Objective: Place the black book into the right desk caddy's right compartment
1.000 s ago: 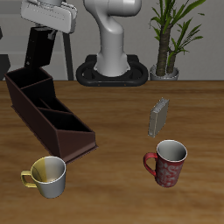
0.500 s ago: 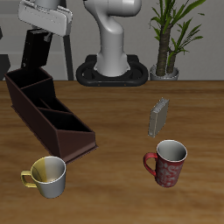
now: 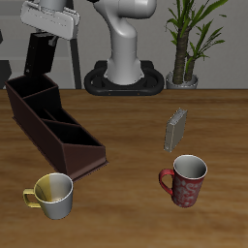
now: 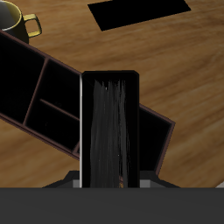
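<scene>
Exterior view
Gripper (image 3: pixel 44 39): we saw it raised high above the back end of the table, over the tall end of the right desk caddy (image 3: pixel 53 129).
Black book (image 3: pixel 41 61): it hung upright from the gripper, pinched at its top edge, clear above the caddy and not touching it.
Jaws: we saw them closed against the book's two faces.
Right desk caddy: it lay slanting across the table, tall-walled end toward the back, low sloped end toward the front edge.
Right compartment (image 3: pixel 27 97): we found it at the tall end, just below the hanging book.
Yellow mug (image 3: pixel 52 195): it stood near the front edge, just past the caddy's low end.
Red mug (image 3: pixel 186 180): it stood well apart from the caddy.
Grey ribbed book (image 3: pixel 175 129): it stood upright behind the red mug.

Wrist view
Black book (image 4: pixel 108 131): we looked straight down along it, its dark length filling the middle.
Right desk caddy (image 4: pixel 44 92): its divided sections lay beneath the book.
Yellow mug (image 4: pixel 12 19): we saw it beyond the caddy.
</scene>
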